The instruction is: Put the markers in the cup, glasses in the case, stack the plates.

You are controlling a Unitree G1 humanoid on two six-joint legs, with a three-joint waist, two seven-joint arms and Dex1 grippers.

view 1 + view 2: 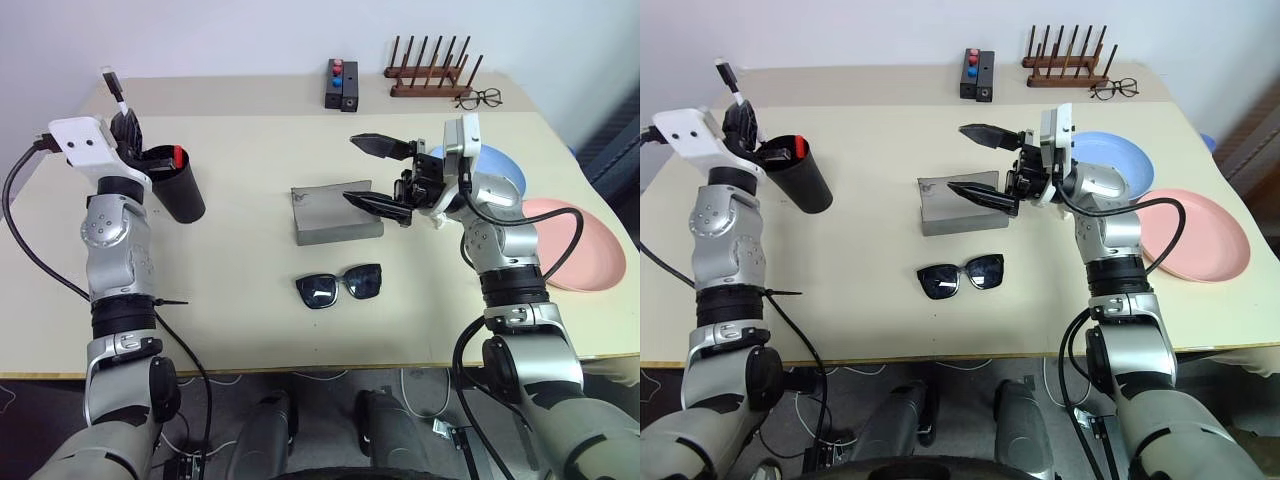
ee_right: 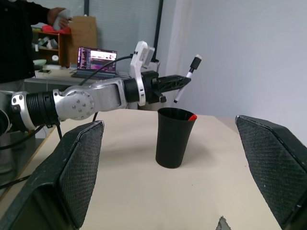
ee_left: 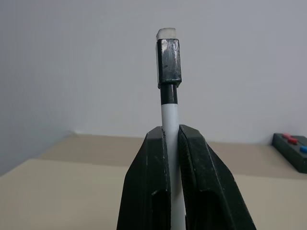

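Your left pincer [image 1: 121, 122] is clenched on the white marker [image 3: 170, 112], long axis near upright, black cap topmost, held above the rim of the cup [image 1: 176, 184] at about 10 o'clock on the counter [image 1: 240, 300]. The cup stands upright with the red-capped marker [image 1: 178, 155] already inside, only its cap showing at the rim.

Your right pincer [image 1: 378, 175] is released, jaws spread wide and pointing toward 9 o'clock, hovering at the right end of the case [image 1: 335, 212]. The case lies closed at centre, long axis 9 to 3. The glasses [image 1: 340, 285] lie just toward 6 o'clock of it, lenses facing up, with bare counter around them.

The blue plate [image 1: 500, 170] and pink plate [image 1: 580, 245] sit side by side, unstacked, at 3 o'clock; your right arm crosses in front of the blue one. A wooden rack [image 1: 430, 70], wire eyeglasses [image 1: 480, 98] and a black block [image 1: 341, 84] line the 12 o'clock edge.
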